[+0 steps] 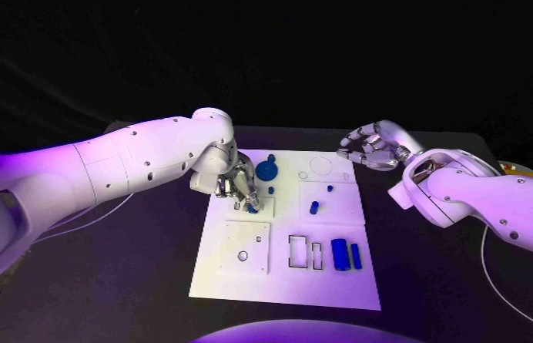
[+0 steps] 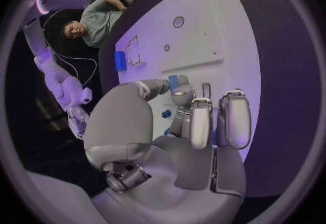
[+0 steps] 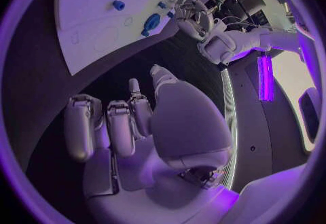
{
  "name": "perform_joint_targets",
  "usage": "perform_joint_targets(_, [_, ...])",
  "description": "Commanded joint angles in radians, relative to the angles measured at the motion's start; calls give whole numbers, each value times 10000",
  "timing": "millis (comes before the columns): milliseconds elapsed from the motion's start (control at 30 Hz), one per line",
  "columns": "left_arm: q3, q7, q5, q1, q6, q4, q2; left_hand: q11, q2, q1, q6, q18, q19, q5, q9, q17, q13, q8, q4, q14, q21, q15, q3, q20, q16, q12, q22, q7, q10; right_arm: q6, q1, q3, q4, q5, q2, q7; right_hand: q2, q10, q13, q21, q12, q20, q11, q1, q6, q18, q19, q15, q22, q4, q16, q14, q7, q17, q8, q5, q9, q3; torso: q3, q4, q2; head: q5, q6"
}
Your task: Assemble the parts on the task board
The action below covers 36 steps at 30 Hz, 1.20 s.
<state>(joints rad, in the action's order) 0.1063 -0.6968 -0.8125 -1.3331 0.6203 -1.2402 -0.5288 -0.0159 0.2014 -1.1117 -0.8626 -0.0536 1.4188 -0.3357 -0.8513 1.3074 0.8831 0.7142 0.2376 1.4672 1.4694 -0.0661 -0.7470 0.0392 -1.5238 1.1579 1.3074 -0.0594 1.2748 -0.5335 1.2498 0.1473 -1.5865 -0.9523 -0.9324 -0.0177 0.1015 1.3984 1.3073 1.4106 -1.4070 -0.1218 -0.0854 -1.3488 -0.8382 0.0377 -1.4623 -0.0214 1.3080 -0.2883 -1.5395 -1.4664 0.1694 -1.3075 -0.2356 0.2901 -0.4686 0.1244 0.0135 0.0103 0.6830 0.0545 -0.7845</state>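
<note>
board: task board (image 1: 283, 281) sits mid-counter (image 1: 133, 297), long side running away from the robot; dark counter margin on all sides.
left hand: left hand (image 1: 236, 184) is down on the board's far-left zone, fingertips (image 2: 182, 95) bunched over a small blue part (image 1: 252, 209). Looks like a pinch; can't tell if it's actually holding or just touching.
right hand: right hand (image 1: 373, 147) hovers off the board's far-right corner, fingers curled in, nothing in it.
parts, far half: round blue part (image 1: 266, 170) just beside the left hand; small blue pegs (image 1: 314, 206) near board centre, one of them close to it.
parts, near half: two upright-looking blue blocks (image 1: 346, 255) at the near-right, next to outlined rectangular slots (image 1: 299, 251).
progress: my read is early to mid. Several outlines on the board look unfilled, incl. the circle (image 1: 320, 163) at far right and a hole in the near-left plate (image 1: 243, 256).
left to do: seat the part under the left hand, then the loose pegs and blocks.
room: near half of the board is open; the left forearm crosses the far-left edge, so the right side is the free approach.
</note>
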Motion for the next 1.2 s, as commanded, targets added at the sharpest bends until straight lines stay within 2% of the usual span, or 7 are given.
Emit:
perform_joint_targets(33, [51,-77,-215,-9,-95,3,47,-20,-1,142,-92,38,85,-252,-85,1966,24,71,-2458,833,64,-89,-2357,-19,-63,78,570,0,114,123,-6,0,-14,-38,8,-9,-8,-39,661,-68,52,40,23,105,-35,78,28,104,1510,-16,68,-749,-37,-1372,-75,72,-19,-20,-3,-3,2,-3,-15])
perform_joint_targets(233, [121,-63,-355,-9,-310,-18,27,-50,-5,295,-142,58,148,-508,-202,1980,41,88,-2536,838,109,-116,-2370,-43,-71,110,661,31,177,121,-6,0,-21,-38,5,-7,-8,-39,661,-68,52,40,23,105,-35,78,28,104,1510,-16,68,-749,-37,-1372,-75,72,-19,-20,6,5,-10,-10,-31])
perform_joint_targets(700, [137,40,-693,-8,-1022,-116,-64,-132,10,626,-277,97,273,-1090,-456,2000,218,130,-2707,847,197,-188,-2421,-115,-82,280,840,118,393,119,-18,0,-14,-39,4,0,-9,-42,656,-61,56,42,26,107,-32,75,21,106,1516,-11,70,-749,-39,-1370,-81,82,-20,-17,2,13,-11,-14,-36])
perform_joint_targets(1200, [134,125,-921,-2,-1323,-236,-93,-161,21,721,-332,101,288,-1258,-533,2000,221,145,-2749,847,207,-210,-2416,-136,-82,306,861,150,450,126,-40,0,-30,-34,-17,0,-9,-37,662,-68,51,44,27,105,-29,77,25,108,1512,-7,73,-748,-41,-1363,-84,88,-20,-15,3,9,-19,-13,-51])
